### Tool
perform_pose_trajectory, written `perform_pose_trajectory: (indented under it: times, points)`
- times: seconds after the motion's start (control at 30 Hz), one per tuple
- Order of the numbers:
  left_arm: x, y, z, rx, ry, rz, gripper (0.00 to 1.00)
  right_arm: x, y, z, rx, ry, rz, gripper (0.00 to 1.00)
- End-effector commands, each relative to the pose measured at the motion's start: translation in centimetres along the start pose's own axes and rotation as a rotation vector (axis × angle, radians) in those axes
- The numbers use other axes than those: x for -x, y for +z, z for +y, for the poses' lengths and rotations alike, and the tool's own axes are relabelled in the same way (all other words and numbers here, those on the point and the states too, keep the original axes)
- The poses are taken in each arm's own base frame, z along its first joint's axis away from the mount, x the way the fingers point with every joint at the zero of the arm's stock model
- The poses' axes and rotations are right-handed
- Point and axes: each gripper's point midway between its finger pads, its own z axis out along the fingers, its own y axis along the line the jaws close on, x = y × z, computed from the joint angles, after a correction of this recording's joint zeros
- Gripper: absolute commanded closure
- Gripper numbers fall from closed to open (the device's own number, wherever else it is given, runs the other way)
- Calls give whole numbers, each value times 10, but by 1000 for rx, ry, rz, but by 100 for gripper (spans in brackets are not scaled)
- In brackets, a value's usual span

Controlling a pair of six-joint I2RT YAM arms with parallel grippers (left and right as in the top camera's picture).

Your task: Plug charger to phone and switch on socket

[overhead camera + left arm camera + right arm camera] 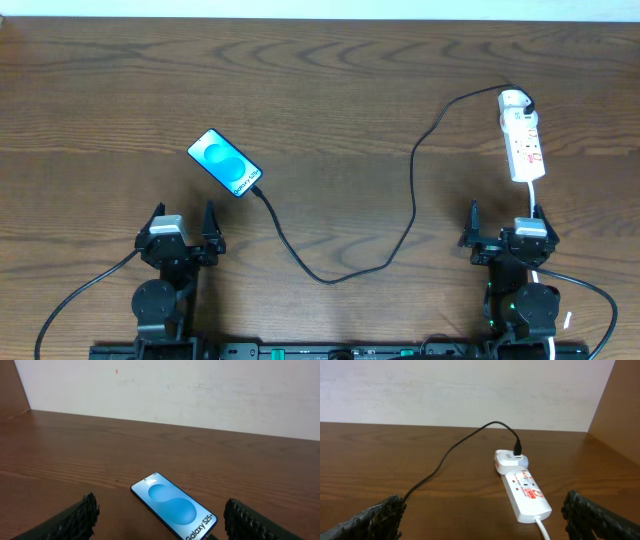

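Both arms low at the near edge, phone and socket lying flat on the wooden table [330,90]

The left gripper [184,213] has its fingers spread wide and holds nothing; the phone [224,163] lies just in front of it, turned diagonally, screen up and bright blue. The right gripper [504,215] is also spread wide and empty, and the socket [523,135] lies ahead of it on the right side, its white cord [531,195] running back toward that arm. The charger [412,190] goes from a white adapter [510,460] at the far end of the socket, curves across the table and reaches the near short edge of the phone (whether the tip is fully seated I cannot tell)
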Motion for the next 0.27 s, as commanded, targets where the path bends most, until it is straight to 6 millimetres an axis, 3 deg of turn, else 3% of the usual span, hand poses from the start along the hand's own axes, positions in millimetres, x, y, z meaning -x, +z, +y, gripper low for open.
perform_pose_trajectory:
  times: [0.0,0.23]
  points:
    - [-16,1,3,17,11,48,18,0,0,1,2,13,-2,1]
    - [-16,1,3,17,10,48,18,0,0,1,2,13,-2,1]
